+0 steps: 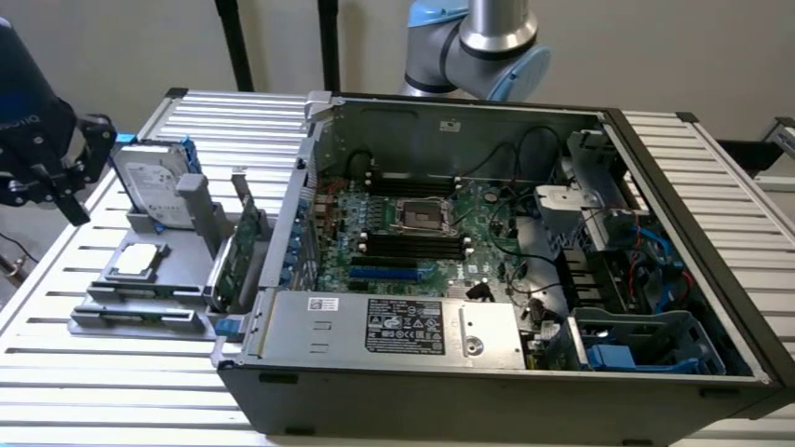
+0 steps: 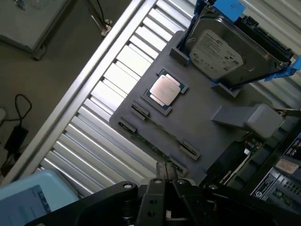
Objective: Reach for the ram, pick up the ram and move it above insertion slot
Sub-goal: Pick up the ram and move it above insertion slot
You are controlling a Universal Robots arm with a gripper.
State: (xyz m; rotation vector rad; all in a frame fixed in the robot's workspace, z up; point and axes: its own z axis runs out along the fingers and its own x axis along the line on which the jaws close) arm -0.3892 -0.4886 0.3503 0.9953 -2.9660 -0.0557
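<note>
Both jaws of the gripper (image 2: 167,168) look pressed together in the wrist view, with nothing between them and nothing touching them. In the exterior view the gripper (image 1: 73,212) hangs at the exterior view's left, above the edge of the tabletop (image 1: 112,372) and apart from everything on it. The ram (image 2: 153,141) stands on edge in a long clip slot along one edge of a grey tray (image 2: 202,127), with a second, similar slot just beside it. In the exterior view the ram (image 1: 134,314) sits at the tray's near end, well below the gripper. The tabletop is ribbed aluminium; in the wrist view a bare floor with a black cable (image 2: 19,136) shows past its edge. On the same tray (image 1: 186,256) a processor (image 1: 134,263) rests in a square pocket between the ram and a hard drive (image 1: 152,182) that stands tilted in blue brackets. A wider green expansion card (image 1: 242,251) stands on edge between the tray and an open computer case (image 1: 497,391). Inside the case are the motherboard (image 1: 410,223) and a power supply (image 1: 397,326). Nothing lies over the ram.
</note>
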